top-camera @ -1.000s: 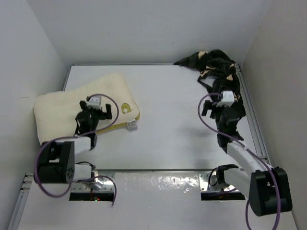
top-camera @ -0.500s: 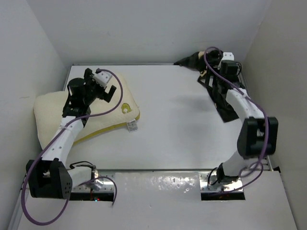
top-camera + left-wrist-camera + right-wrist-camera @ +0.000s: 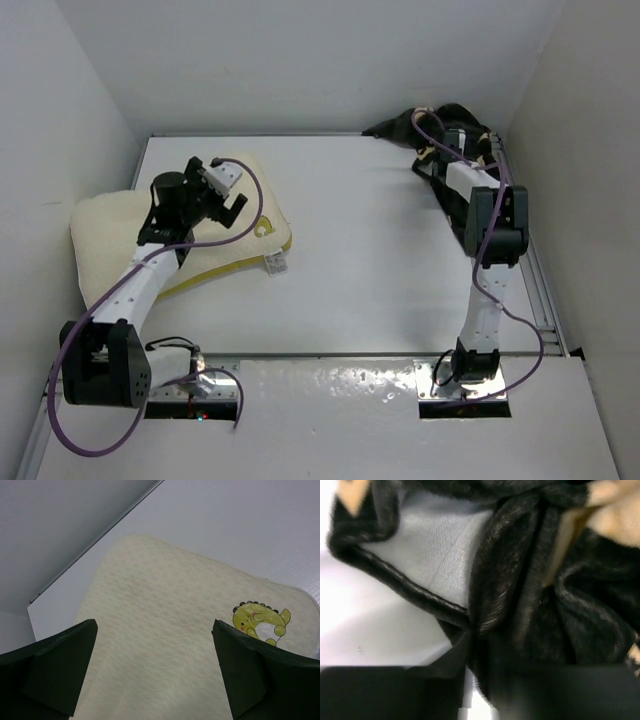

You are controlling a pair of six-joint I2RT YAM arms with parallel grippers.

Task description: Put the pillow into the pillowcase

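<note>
The white counter [image 3: 370, 260] is walled on its left, far and right sides. A broad bare stretch runs down its middle to the near edge.

The pillow [image 3: 110, 235] lies flat by the left edge. It sits at a slant, with its left end against the side wall and its right corner pointing toward the middle. The pillowcase [image 3: 440, 118] is a crumpled black heap with tan patches, packed into the far right corner. One dark tail of it trails along the right edge. The two are well apart, with only bare counter between them.

The left gripper [image 3: 232, 203] hangs over the far part of the pillow with its jaws spread wide, holding nothing. In the wrist view its two dark fingers [image 3: 55, 675] frame the cream quilted surface without touching it.

The right arm is stretched out to the far right corner. The right gripper [image 3: 466, 138] is down among the folds of the pillowcase. Its wrist view shows black velvet and a pale grey lining [image 3: 440, 550] very close, and the fingers are a dark blur. I cannot tell whether they pinch the cloth.

A yellow logo [image 3: 260, 622] marks the pillow's right corner. A small white tag [image 3: 275, 263] sticks out onto the counter just beside it.
</note>
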